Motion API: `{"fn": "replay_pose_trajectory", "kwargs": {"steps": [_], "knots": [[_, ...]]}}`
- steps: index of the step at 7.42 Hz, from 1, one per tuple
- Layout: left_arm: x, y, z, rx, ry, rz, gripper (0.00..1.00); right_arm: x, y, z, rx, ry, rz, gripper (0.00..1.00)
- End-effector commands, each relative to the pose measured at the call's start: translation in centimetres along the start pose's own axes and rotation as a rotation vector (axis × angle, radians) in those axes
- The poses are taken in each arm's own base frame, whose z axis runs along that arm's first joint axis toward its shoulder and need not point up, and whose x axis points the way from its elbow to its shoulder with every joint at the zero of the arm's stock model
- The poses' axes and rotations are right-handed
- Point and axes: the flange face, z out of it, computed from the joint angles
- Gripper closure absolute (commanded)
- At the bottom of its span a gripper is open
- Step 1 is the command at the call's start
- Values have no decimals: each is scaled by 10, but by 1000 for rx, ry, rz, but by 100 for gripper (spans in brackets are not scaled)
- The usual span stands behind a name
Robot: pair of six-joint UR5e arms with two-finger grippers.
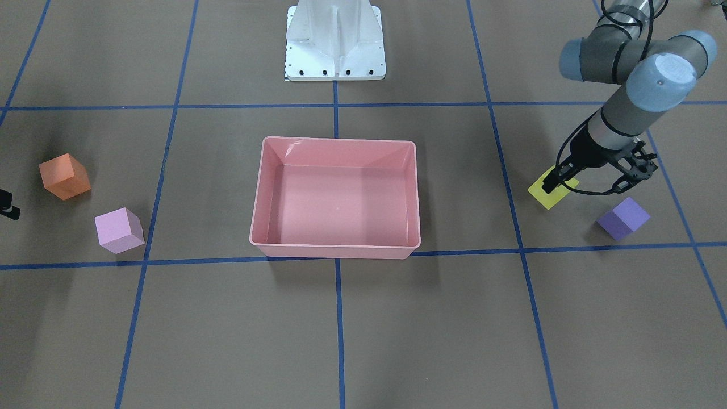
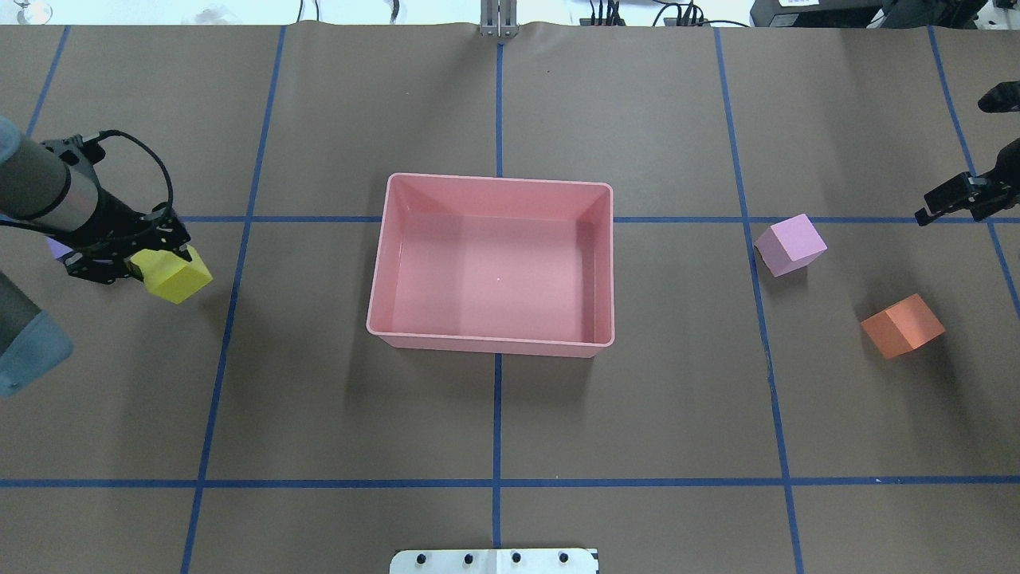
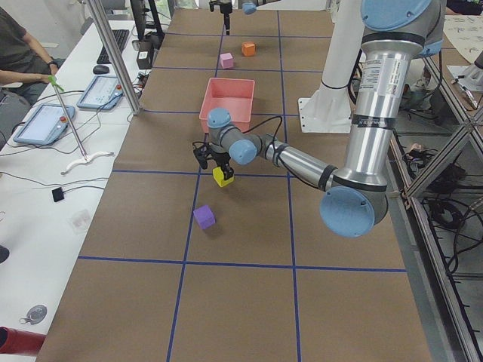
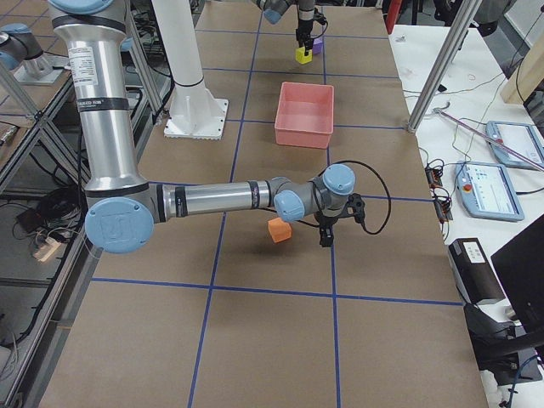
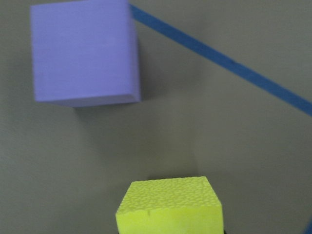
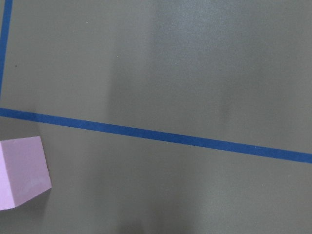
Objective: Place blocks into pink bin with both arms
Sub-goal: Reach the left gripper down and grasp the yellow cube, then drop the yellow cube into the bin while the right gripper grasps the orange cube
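Far left first: the left gripper (image 2: 159,267) is pinching the yellow block (image 2: 182,279), well left of the bin. The purple block (image 1: 623,217) sits on the table (image 2: 637,414) just beside it, not touching. The pink bin (image 2: 494,178) is in the middle, right over a crossing of the blue tape (image 2: 496,104). On its right, well apart from it, is the light pink block (image 2: 790,245), then the orange block (image 2: 902,324) further right and nearer the robot. The right gripper (image 2: 926,213) is just right of the light pink one, not touching it. Honestly can't tell if its fingers are spread or together.
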Motion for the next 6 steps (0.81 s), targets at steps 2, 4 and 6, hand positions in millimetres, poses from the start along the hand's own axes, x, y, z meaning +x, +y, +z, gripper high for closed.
{"fn": "replay_pose_trajectory", "kwargs": {"steps": [2, 4, 6], "knots": [[189, 109, -110, -113, 96, -153, 100, -16, 60, -12, -4, -10, -44, 0], [248, 158, -91, -127, 83, -130, 100, -43, 103, 7, -52, 4, -127, 0], [297, 178, -60, -109, 41, -133, 100, -61, 119, 39, -80, 45, -213, 0]]}}
